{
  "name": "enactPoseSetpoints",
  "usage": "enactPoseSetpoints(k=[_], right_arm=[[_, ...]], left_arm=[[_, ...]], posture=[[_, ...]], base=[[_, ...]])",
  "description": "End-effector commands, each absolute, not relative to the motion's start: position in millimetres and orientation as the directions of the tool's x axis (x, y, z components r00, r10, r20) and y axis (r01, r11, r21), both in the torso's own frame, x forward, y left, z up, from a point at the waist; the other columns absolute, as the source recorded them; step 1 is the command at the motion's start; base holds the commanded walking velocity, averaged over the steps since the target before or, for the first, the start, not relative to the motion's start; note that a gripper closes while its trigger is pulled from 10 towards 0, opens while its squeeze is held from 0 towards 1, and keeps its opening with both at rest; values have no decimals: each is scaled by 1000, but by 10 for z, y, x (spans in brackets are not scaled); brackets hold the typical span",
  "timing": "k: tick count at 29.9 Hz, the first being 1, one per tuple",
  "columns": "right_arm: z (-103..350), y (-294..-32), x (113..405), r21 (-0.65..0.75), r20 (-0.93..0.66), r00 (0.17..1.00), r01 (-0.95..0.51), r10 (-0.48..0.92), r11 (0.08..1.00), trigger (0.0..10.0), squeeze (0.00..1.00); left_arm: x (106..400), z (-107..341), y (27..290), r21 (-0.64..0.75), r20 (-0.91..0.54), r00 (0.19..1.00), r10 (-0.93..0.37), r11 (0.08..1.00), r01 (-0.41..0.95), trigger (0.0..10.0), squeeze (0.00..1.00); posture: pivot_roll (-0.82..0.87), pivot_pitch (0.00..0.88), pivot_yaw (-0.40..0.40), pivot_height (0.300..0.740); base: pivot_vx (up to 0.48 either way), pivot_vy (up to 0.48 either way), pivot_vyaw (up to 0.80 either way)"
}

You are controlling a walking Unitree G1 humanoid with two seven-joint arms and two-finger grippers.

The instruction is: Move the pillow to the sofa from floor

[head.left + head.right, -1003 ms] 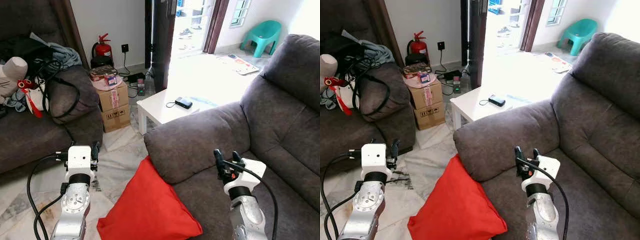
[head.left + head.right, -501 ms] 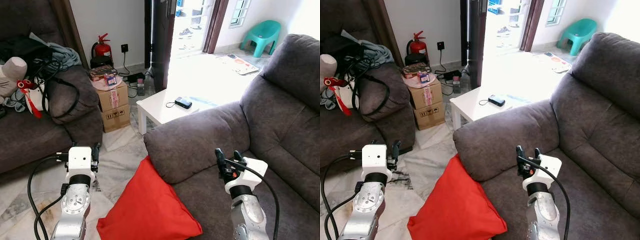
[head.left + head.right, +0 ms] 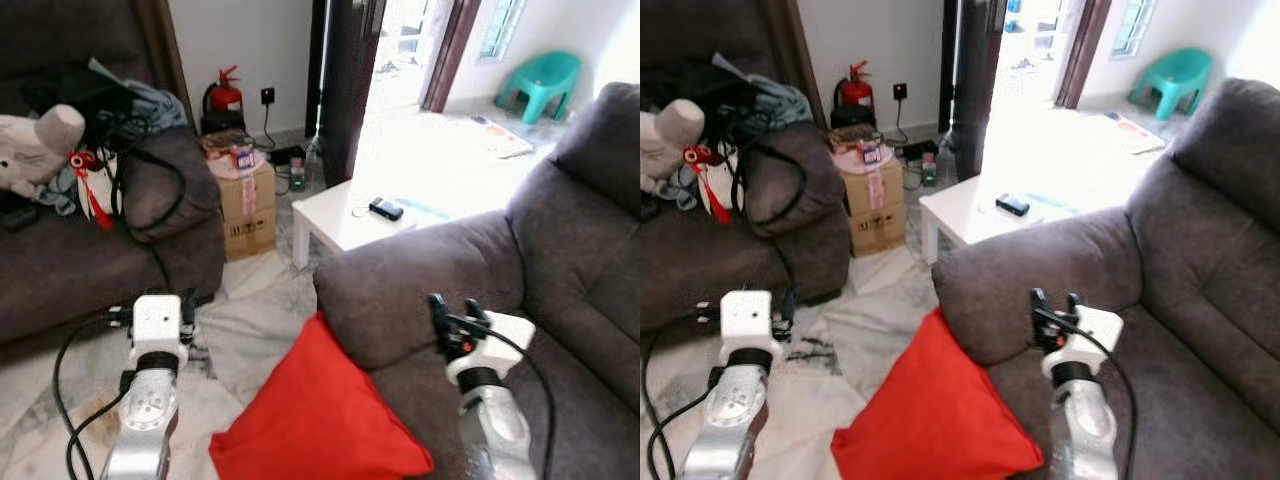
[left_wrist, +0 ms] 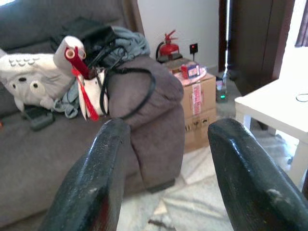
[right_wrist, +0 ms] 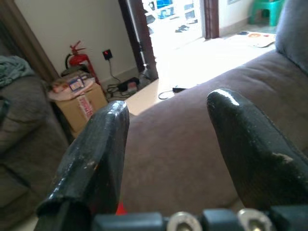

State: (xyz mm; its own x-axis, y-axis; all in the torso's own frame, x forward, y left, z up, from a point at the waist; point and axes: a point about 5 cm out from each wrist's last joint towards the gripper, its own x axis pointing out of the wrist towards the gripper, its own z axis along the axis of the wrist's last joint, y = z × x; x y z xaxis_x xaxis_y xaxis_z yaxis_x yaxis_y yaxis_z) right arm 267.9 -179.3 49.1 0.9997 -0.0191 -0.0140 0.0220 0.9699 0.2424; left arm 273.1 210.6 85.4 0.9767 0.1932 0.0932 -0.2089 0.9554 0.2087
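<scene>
Red pillow (image 3: 315, 420) leans on the grey sofa (image 3: 560, 270), its bottom on the floor. The whole picture has slid sideways, so the robot turned; nothing got picked up. Left gripper (image 3: 186, 300) and right gripper (image 3: 452, 312) hang wide apart, holding nothing.

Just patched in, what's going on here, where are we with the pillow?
Nothing is gripped yet. The red pillow lies on the floor, leaning against the front of the grey sofa beside its armrest. The left gripper hovers open over the floor tiles to the pillow's left, and the right gripper hovers open above the sofa seat. Neither touches the pillow, so the pickup has not started.
</scene>
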Motion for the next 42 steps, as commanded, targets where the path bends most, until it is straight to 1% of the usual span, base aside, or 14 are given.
enactPoseSetpoints(k=[1, 9, 16, 27, 39, 42], right_arm=[[503, -1894, 2651, 235, -16, 999, 51, -49, 971, 10000, 0], [510, -1894, 2678, 236, -20, 999, 52, -49, 970, 10000, 0], [520, -1909, 2695, 233, -19, 998, 55, -52, 971, 10000, 0], [533, -1923, 2710, 230, -19, 999, 54, -51, 972, 10000, 0], [537, -1937, 2722, 226, -20, 999, 53, -50, 973, 10000, 0], [543, -1933, 2734, 227, -18, 999, 50, -48, 973, 10000, 0]], left_arm=[[2740, 863, 2053, 198, 89, 980, 179, 961, -194, 10000, 0], [2740, 859, 2063, 189, 81, 979, 189, 961, -201, 10000, 0], [2745, 858, 2068, 190, 76, 979, 192, 961, -203, 10000, 0], [2747, 860, 2057, 184, 74, 979, 190, 962, -201, 10000, 0], [2739, 842, 2048, 180, 63, 979, 193, 963, -201, 10000, 0], [2738, 844, 2042, 178, 67, 980, 189, 964, -198, 10000, 0]], posture=[[47, 0, -55, 740], [50, 0, -57, 740], [51, 0, -58, 740], [53, 0, -61, 740], [53, 0, -65, 740], [54, 0, -66, 740]], base=[[0, 0, 0], [0, 0, 0], [0, 411, 0], [0, 0, 0], [0, 480, 0], [0, 97, 0]])
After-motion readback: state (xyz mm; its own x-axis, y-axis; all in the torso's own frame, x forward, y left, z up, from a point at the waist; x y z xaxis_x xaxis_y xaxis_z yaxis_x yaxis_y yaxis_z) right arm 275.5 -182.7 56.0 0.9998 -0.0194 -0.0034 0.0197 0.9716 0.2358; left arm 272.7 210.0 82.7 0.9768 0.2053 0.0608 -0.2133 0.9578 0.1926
